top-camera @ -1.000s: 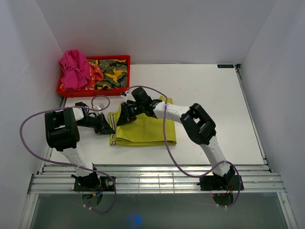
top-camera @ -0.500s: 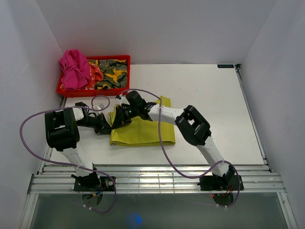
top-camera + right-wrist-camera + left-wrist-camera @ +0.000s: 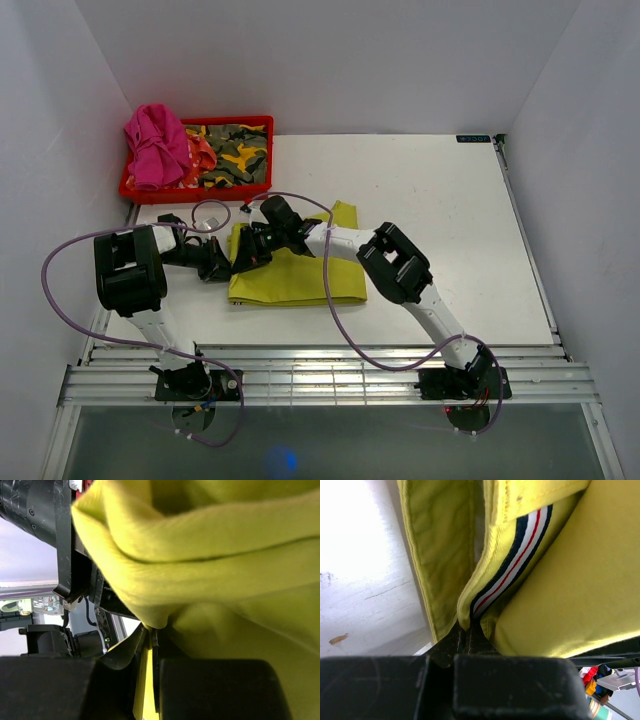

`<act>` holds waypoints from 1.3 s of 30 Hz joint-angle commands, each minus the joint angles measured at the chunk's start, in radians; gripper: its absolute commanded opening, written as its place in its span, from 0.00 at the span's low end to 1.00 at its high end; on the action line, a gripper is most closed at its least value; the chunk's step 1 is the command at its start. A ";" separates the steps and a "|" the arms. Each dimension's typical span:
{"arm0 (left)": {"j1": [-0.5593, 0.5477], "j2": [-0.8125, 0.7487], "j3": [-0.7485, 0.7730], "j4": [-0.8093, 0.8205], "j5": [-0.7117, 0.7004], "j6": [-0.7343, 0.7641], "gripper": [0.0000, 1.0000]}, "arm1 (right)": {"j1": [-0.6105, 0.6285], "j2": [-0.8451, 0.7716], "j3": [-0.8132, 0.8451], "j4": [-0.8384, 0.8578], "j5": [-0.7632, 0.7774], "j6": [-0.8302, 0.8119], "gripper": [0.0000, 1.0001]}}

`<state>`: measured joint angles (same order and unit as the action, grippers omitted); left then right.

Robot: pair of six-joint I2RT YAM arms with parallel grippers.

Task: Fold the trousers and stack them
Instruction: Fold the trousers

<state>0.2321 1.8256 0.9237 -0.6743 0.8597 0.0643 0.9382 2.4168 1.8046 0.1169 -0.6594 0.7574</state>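
Observation:
The lime yellow-green trousers (image 3: 300, 278) lie folded into a rectangle on the left half of the white table. My left gripper (image 3: 222, 268) is shut on their left edge, where a fold with a navy, white and red striped band (image 3: 512, 562) runs into the closed fingertips (image 3: 465, 630). My right gripper (image 3: 246, 258) reaches across from the right and is shut on a bunched fold of the same cloth (image 3: 225, 555), pinched at its tips (image 3: 152, 630). The two grippers nearly touch at the trousers' left end.
A red bin (image 3: 240, 121) stands at the back left, holding a pink cloth (image 3: 155, 145) and camouflage cloth (image 3: 235, 155). The table's left edge and wall lie close behind my left arm (image 3: 130, 270). That arm's black body (image 3: 45, 510) fills the right wrist view's upper left.
My right gripper has travelled left with its pinch of cloth, closing on the left gripper. The trousers' left edge has shifted slightly left. The left arm has barely moved.

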 commanded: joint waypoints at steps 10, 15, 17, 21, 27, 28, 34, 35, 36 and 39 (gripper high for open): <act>-0.011 -0.003 0.010 0.012 -0.102 0.015 0.13 | 0.022 -0.039 -0.007 0.179 -0.088 0.054 0.35; 0.024 -0.038 0.064 -0.047 -0.174 0.022 0.35 | -0.033 -0.148 -0.062 0.165 -0.120 -0.010 0.51; 0.041 -0.063 0.086 -0.062 -0.211 0.029 0.40 | -0.053 -0.208 -0.105 0.156 -0.138 -0.033 0.52; 0.084 -0.091 0.150 -0.112 -0.287 0.049 0.53 | -0.125 -0.318 -0.198 0.145 -0.198 -0.098 0.71; 0.150 -0.132 0.273 -0.180 -0.386 0.089 0.64 | -0.242 -0.495 -0.280 -0.041 -0.250 -0.326 0.78; 0.167 -0.143 0.291 -0.188 -0.380 0.130 0.66 | -0.257 -0.516 -0.280 -0.101 -0.247 -0.389 0.79; 0.188 -0.320 0.466 -0.318 0.011 0.400 0.71 | -0.407 -0.662 -0.340 -0.431 -0.226 -0.710 0.96; 0.188 -0.343 0.443 -0.306 0.112 0.402 0.73 | -0.439 -0.668 -0.352 -0.447 -0.236 -0.720 0.96; 0.187 -0.360 0.426 -0.298 0.163 0.394 0.73 | -0.455 -0.667 -0.355 -0.456 -0.264 -0.724 0.95; 0.159 -0.358 0.332 -0.263 0.324 0.338 0.70 | -0.487 -0.642 -0.381 -0.450 -0.333 -0.704 0.95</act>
<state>0.4141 1.4647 1.3323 -0.9176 0.9142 0.3824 0.4698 1.7611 1.4548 -0.2432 -0.9100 0.1242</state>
